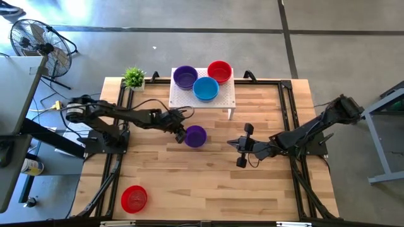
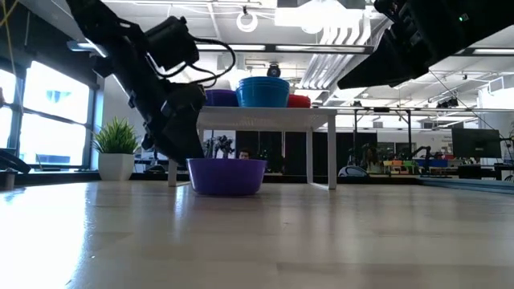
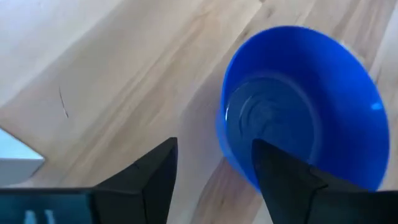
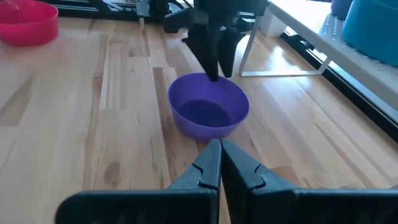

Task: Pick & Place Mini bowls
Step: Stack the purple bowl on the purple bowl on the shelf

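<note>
Mid-table: our left gripper (image 1: 181, 133) straddles small round purple plastic bowl (image 1: 196, 135) rim | fingers spread, gripping nothing | arm angled down.

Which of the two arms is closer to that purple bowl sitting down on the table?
The left. Its gripper is open right at the purple bowl, one finger over the rim. The right gripper, shut, waits farther off on the bowl's other side.

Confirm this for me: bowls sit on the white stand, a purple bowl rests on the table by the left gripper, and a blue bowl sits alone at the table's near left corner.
One detail is wrong. The lone bowl at the near left corner is red, not blue, as the high view shows. The rest holds: bowls on the white stand, and the purple bowl on the table by the left gripper.
</note>
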